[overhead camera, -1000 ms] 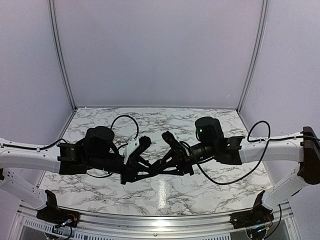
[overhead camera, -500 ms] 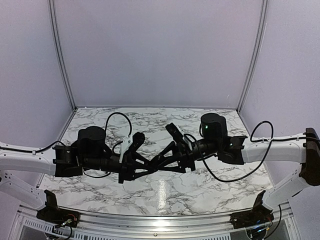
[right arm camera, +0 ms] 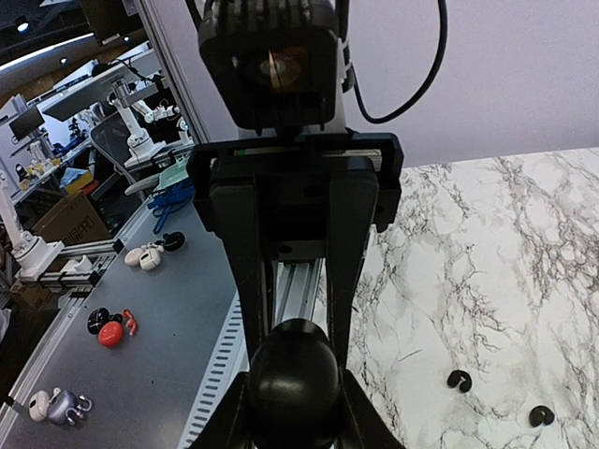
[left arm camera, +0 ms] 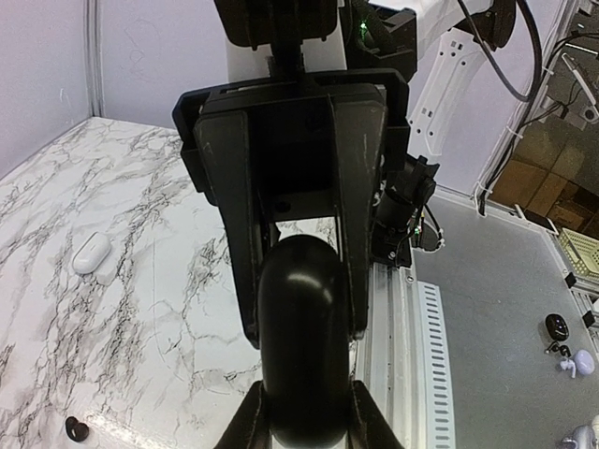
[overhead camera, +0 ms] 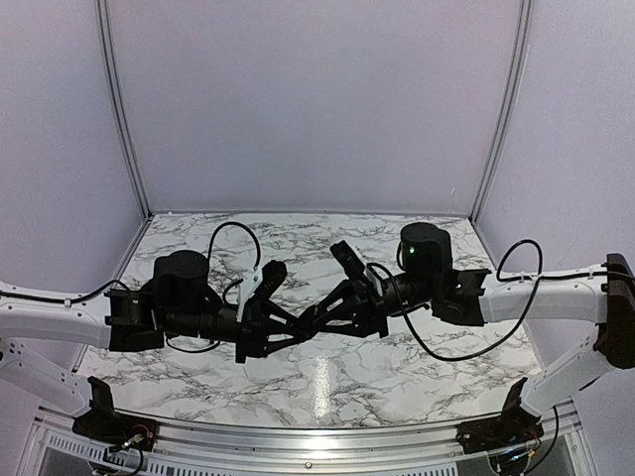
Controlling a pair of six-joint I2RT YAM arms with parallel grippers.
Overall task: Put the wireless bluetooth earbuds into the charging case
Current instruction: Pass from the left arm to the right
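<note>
Both arms reach inward, their forearms nearly level above the grey-veined white marble table, and their wrists are turned so the two grippers face each other tip to tip over the middle of it. Between them is the small glossy black oval charging case, held up in the air clear of the tabletop.

The left gripper comes at the case from the left arm's side. Its two fingers are closed against the flanks of one end of the case. The right gripper comes from the opposite side, and its fingers are part open around the other rounded end. Each wrist view shows the other gripper's black fingers running down either side of the case, but only the left gripper is clamped on it. Each arm's black cable loops loosely above its wrist.

The first tiny rounded black plastic earbud lies on the marble below the case, on the side away from the arm bases and well apart from it. The second earbud lies near the first without touching it, a little farther from the case. Neither is in the case or in a gripper.

A small white pebble-shaped object also rests on the marble, well apart from the case.
</note>
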